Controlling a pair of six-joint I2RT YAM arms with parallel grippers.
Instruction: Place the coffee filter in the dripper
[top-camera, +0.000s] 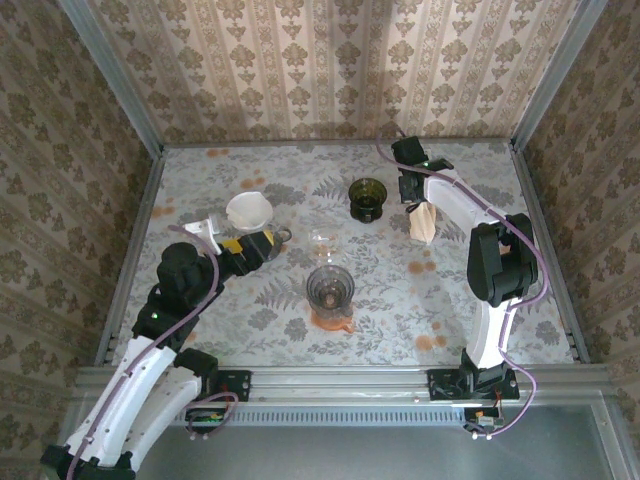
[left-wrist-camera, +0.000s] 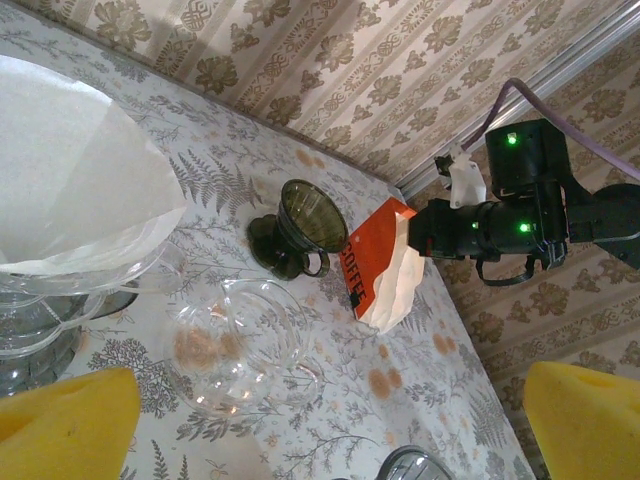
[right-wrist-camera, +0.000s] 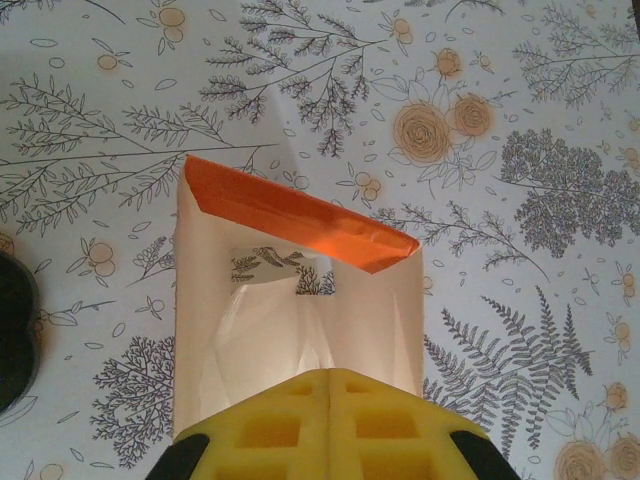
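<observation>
The coffee filter (top-camera: 248, 208), a white paper cone, is seated in the clear dripper (left-wrist-camera: 60, 290) at the left rear. It is just beside the left gripper (top-camera: 272, 240), whose jaws are spread wide and empty. The filter packet (right-wrist-camera: 290, 215) is pinched by the clenched right gripper (right-wrist-camera: 330, 385). It is best lowered gently and kept off the dark dripper (top-camera: 367, 197) nearby. An empty clear dripper and a grey dripper are set mid-table.

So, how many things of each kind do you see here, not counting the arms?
Drippers: 4 (dark green dripper, empty clear dripper, grey dripper, filter-holding dripper)
Paper filter: 1
Filter packet: 1
Total: 6
</observation>
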